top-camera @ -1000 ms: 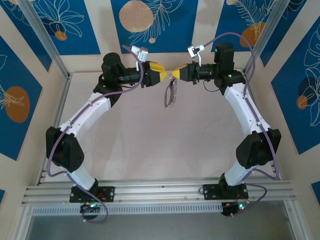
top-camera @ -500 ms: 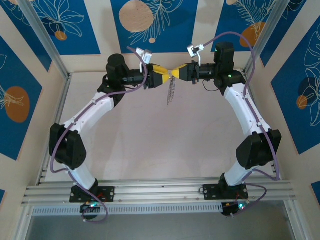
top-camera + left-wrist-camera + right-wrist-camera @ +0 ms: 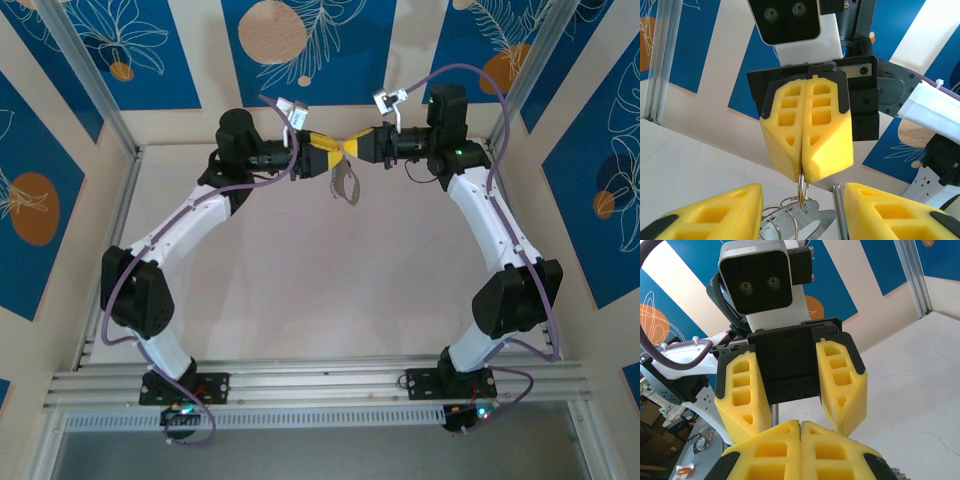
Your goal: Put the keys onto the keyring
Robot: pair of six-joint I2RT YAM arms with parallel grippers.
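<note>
Near us, the two arms start at 7 and 5 o'clock on the table [image 3: 300, 290]. They reach away and meet at 12 o'clock, high over the far side.

The right gripper [image 3: 356, 146] is squeezed tight. It pinches a thin wire loop at the top of the keyring [image 3: 346, 186]. The keyring hangs down toward 6 o'clock, up in the air, off the table.

The left gripper [image 3: 336, 152] faces it nose to nose. Its yellow fingers [image 3: 715, 212] stand partly apart, one on each side of the hanging coils. I think they touch nothing yet.

I cannot pick out the little key for sure. A flat silver bit [image 3: 816, 220] by the coils may be it.

The job now looks like taking hold of the keyring with the left gripper. To do it well, squeeze slowly and straight on the coils, just under the right gripper's tips, so the yellow pads do not bump. The right gripper should hold firm so the keyring does not swing or drop.
</note>
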